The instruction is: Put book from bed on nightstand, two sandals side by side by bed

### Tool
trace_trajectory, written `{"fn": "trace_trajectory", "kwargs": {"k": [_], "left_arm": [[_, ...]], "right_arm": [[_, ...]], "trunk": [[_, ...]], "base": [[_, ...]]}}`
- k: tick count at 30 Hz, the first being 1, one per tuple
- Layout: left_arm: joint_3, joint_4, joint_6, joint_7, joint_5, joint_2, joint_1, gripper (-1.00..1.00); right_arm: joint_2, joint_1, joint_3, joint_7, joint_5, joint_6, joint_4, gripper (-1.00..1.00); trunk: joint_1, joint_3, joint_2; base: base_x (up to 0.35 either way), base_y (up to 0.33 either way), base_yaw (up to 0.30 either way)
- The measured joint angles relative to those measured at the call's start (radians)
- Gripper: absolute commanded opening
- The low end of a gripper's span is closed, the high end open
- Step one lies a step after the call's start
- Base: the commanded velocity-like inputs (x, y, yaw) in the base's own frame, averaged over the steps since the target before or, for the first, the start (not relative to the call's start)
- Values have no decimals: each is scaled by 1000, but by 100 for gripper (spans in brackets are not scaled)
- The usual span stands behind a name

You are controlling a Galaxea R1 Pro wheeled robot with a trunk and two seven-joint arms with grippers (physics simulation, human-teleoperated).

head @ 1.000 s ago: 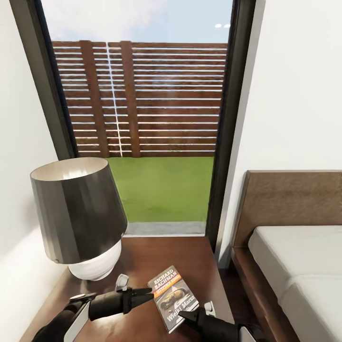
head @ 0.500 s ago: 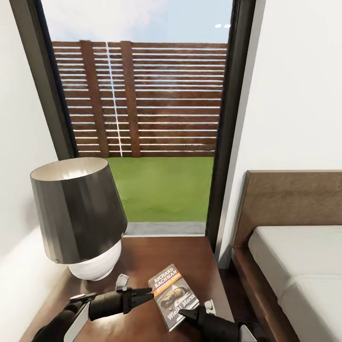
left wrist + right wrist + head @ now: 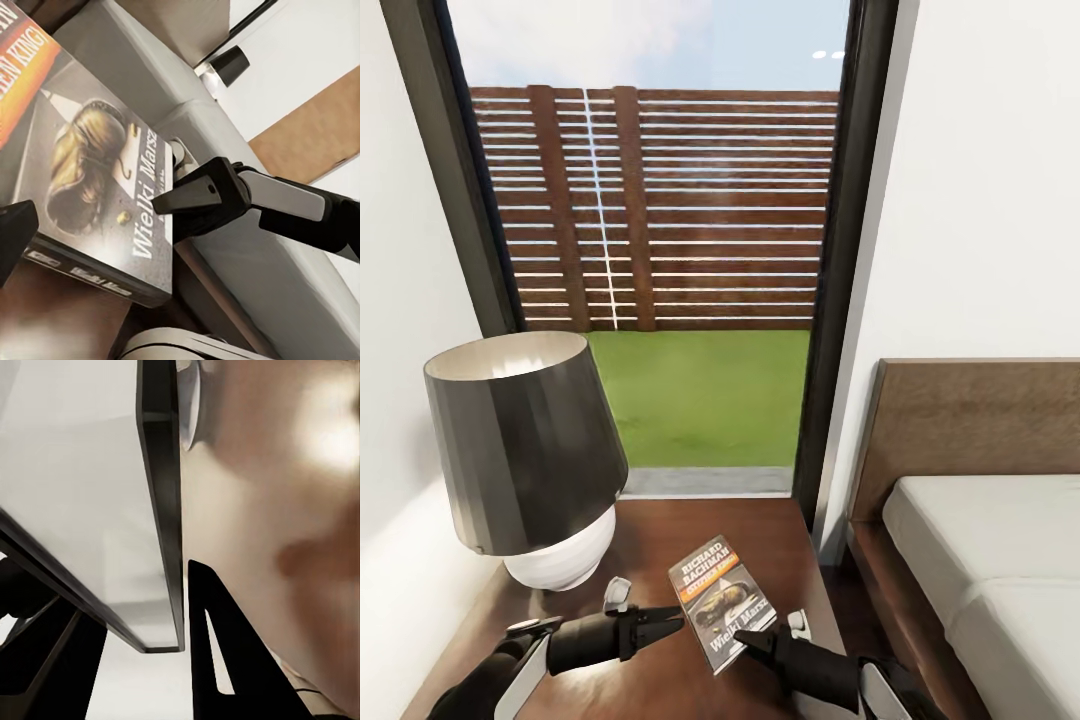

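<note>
One thing matters for you: the book point(image 3: 722, 617) lies over the nightstand point(image 3: 660, 540), long axis roughly 11-to-5, its near edge clamped in your right pincer point(image 3: 752, 645), left pincer point(image 3: 672, 621) spread open at its 9.

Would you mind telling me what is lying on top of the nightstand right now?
On the nightstand stands a lamp; the book is in the air, held at its near edge by the right gripper. The wood under the lamp base is covered.
</note>
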Motion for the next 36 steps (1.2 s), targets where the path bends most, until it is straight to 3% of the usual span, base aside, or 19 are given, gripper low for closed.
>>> {"fn": "trace_trajectory", "kwargs": {"k": [5, 11, 20, 24, 36], "left_arm": [[0, 0, 0, 0, 0, 0, 0, 100], [0, 0, 0, 0, 0, 0, 0, 100], [0, 0, 0, 1, 0, 0, 0, 100], [0, 0, 0, 2, 0, 0, 0, 100], [0, 0, 0, 3, 1, 0, 0, 100]], "right_arm": [[-2, 0, -3, -18, 4, 0, 3, -100], [-2, 0, -4, -99, -2, 1, 5, -100], [-1, 0, -4, -104, -6, 6, 11, -100], [-2, 0, -4, -104, -7, 7, 12, -100], [-1, 0, -4, -108, -4, 6, 17, -100]], "trunk": [[0, 0, 0], [0, 0, 0], [0, 0, 0], [-2, 15, 1], [-2, 15, 1]], "base": [[0, 0, 0], [0, 0, 0], [0, 0, 0], [0, 0, 0], [0, 0, 0]]}}
